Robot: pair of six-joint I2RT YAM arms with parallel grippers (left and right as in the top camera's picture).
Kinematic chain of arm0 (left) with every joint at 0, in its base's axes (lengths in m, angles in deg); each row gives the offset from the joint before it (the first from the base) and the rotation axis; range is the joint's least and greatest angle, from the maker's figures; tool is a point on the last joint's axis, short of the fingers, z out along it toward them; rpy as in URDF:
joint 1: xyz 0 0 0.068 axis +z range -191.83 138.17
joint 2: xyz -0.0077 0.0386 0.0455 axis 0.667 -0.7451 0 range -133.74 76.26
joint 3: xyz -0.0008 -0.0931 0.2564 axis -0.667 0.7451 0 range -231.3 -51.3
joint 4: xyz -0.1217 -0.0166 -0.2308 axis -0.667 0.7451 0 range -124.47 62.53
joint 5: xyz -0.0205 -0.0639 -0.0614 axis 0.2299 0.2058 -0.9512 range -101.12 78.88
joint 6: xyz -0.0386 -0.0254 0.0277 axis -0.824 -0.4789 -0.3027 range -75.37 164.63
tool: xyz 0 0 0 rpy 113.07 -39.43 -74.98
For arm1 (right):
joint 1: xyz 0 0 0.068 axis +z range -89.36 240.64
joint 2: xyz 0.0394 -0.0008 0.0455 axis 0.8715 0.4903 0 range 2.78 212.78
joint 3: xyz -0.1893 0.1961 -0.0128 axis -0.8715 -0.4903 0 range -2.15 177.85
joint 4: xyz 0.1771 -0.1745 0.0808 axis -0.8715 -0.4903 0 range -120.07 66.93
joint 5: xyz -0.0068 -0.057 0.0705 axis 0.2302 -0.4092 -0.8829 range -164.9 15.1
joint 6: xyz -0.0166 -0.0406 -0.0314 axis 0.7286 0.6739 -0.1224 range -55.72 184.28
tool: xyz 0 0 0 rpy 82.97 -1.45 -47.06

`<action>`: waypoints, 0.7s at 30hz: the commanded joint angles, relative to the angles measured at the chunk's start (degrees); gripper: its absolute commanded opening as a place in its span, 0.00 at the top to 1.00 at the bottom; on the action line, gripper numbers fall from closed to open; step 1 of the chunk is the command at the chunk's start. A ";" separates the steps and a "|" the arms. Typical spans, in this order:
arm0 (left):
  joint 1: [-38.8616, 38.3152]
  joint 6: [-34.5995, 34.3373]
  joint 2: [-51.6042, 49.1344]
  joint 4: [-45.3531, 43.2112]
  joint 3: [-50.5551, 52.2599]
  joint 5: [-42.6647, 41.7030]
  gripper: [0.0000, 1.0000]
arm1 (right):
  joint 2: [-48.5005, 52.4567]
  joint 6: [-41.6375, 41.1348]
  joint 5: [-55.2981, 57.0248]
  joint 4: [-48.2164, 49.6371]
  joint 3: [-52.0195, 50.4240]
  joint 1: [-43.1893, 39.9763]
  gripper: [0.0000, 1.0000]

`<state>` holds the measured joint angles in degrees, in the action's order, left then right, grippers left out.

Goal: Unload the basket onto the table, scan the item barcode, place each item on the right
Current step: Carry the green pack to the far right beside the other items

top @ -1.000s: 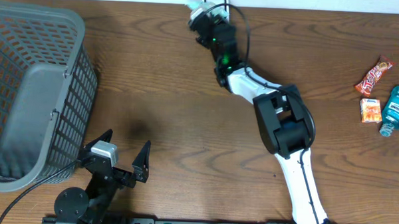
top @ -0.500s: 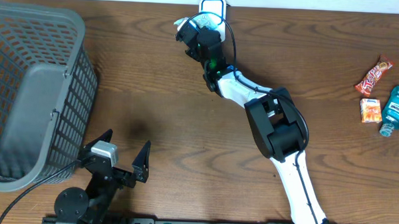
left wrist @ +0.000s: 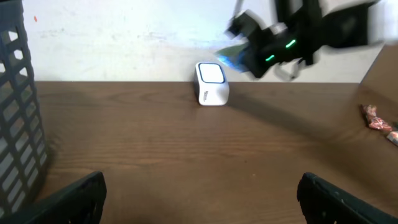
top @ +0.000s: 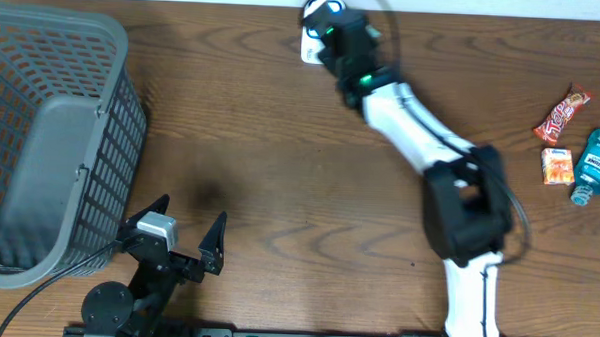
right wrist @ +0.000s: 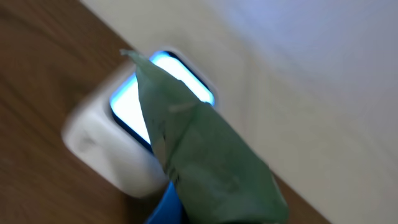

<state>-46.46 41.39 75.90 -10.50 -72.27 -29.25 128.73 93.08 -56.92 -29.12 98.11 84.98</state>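
Observation:
My right gripper (top: pixel 330 13) is at the table's far edge, shut on a green packet (right wrist: pixel 205 155). The packet's tip hangs right in front of the lit blue-white window of the white barcode scanner (right wrist: pixel 112 146). Seen from overhead, the scanner (top: pixel 309 51) shows just left of that wrist. In the left wrist view the scanner (left wrist: pixel 211 84) stands by the wall, with the packet (left wrist: pixel 231 55) held close to its upper right. My left gripper (top: pixel 190 213) rests near the front left, open and with nothing between its jaws.
A grey mesh basket (top: pixel 41 129) fills the left side. A red candy bar (top: pixel 562 115), an orange packet (top: pixel 556 165) and a teal bottle (top: pixel 595 164) lie at the right edge. The wall runs along the far side.
The right arm swung its wrist left, then back right over the scanner, and its elbow moved right. The left arm has not moved.

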 commanded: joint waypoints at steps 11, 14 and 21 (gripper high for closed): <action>-0.22 -0.72 0.20 -0.17 0.02 -0.72 0.02 | -4.83 -5.18 -3.50 -33.03 -3.30 -23.87 0.99; -0.22 -0.72 0.20 -0.17 0.02 -0.72 0.02 | -3.98 -5.53 -2.91 -33.05 -6.21 -29.99 0.99; -0.22 -0.72 0.20 -0.17 0.02 -0.72 0.02 | -4.22 -14.12 4.66 -33.00 -7.02 -37.03 0.99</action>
<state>-46.46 41.39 75.90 -10.50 -72.27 -29.25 125.06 85.54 -57.38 -62.25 91.12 49.09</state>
